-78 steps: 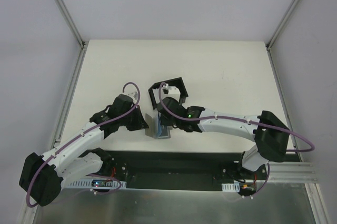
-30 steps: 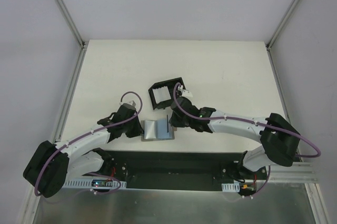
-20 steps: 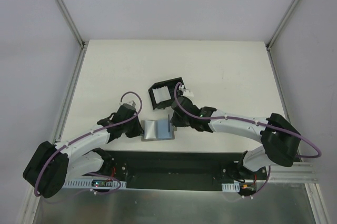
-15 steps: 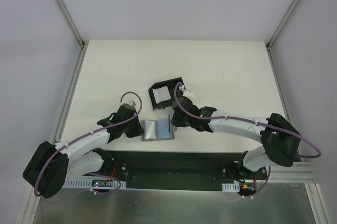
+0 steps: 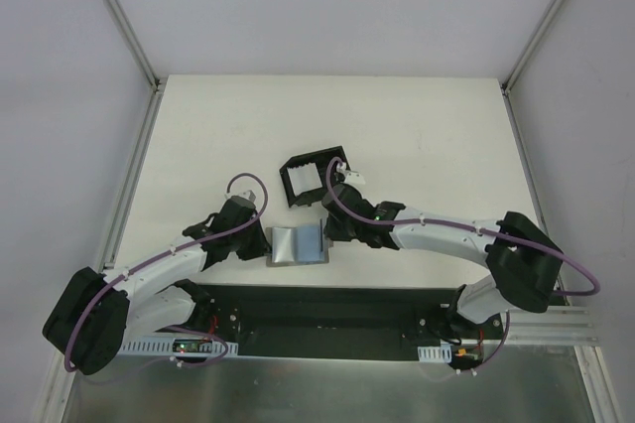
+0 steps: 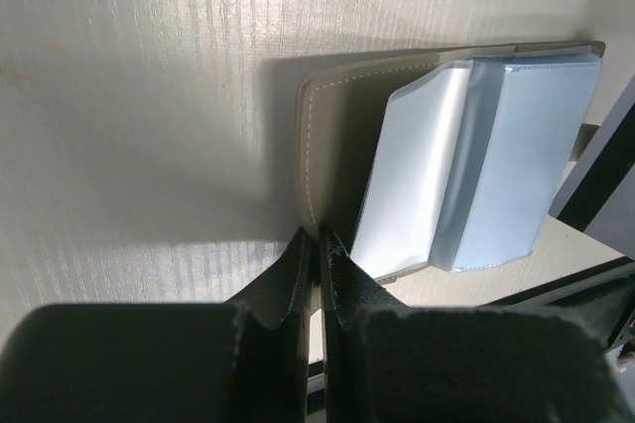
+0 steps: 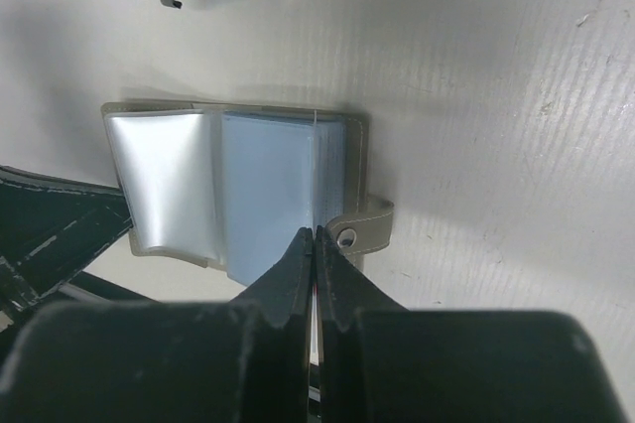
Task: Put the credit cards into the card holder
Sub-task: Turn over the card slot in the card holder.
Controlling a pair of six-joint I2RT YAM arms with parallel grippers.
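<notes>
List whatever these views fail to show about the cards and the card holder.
- Credit cards: none identifiable in any view; cloudy sleeves of the wallet mask their contents.
- Thin edge, right wrist view: shut jaws of the right gripper cover its end, so card or sleeve is unclear.
- Card holder: partly hidden by the right gripper in the right wrist view; slots too small in the top view.

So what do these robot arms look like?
The left arm and right arm share white tubular links, chunky black joints and a looping purple cable. The left end effector and right end effector each have two dark fingers.
</notes>
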